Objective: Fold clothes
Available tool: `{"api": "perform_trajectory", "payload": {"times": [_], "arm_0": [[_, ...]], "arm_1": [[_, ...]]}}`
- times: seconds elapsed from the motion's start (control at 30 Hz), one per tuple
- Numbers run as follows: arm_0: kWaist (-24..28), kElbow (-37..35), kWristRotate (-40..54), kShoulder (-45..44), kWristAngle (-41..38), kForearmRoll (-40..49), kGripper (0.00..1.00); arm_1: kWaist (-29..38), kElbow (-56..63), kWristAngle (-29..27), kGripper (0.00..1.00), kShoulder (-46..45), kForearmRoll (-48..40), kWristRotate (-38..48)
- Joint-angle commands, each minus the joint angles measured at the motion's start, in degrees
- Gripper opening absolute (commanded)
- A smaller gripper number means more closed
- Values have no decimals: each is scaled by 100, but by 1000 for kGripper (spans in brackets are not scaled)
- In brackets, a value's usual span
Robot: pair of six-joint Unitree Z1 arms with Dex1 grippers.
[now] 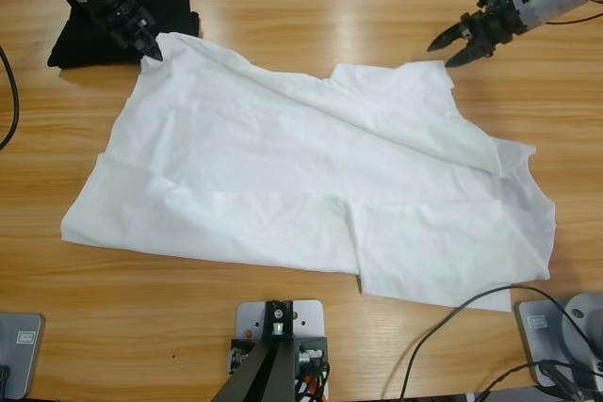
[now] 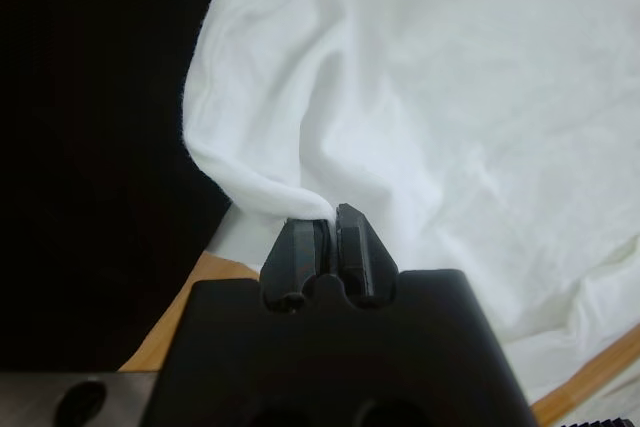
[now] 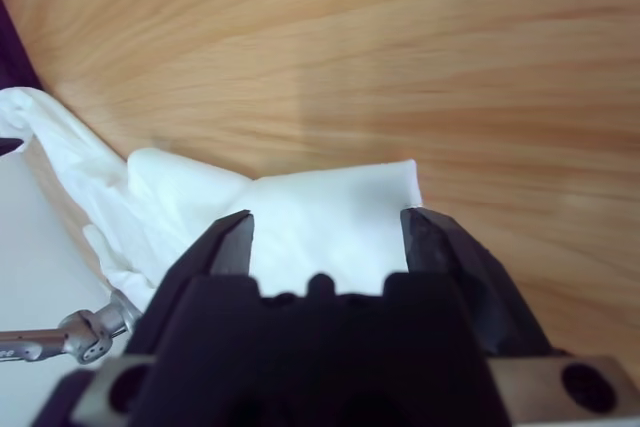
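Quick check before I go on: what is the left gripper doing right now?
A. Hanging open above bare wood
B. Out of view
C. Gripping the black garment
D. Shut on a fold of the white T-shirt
D: in the left wrist view the left gripper has its jaws closed on a pinched fold of the white T-shirt, at its corner beside the black garment.

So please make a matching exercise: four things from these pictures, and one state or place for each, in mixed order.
Things:
1. left gripper
2. right gripper
3. T-shirt
4. black garment

States:
a. open, above a T-shirt corner
b. folded, at a far table corner
c. shut on a pinch of white fabric
d. spread across the table, creased

Pairs: 1-c, 2-a, 3-d, 4-b
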Motion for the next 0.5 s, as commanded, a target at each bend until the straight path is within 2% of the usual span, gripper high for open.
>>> {"api": "perform_trajectory", "payload": {"times": [0.03,0.5], "arm_0": [[34,183,-69,154,-80,92,0],[38,183,-78,174,-80,92,0]], "arm_1": [[90,59,47,605,277,-121,116],[90,94,-262,609,137,-96,130]]}}
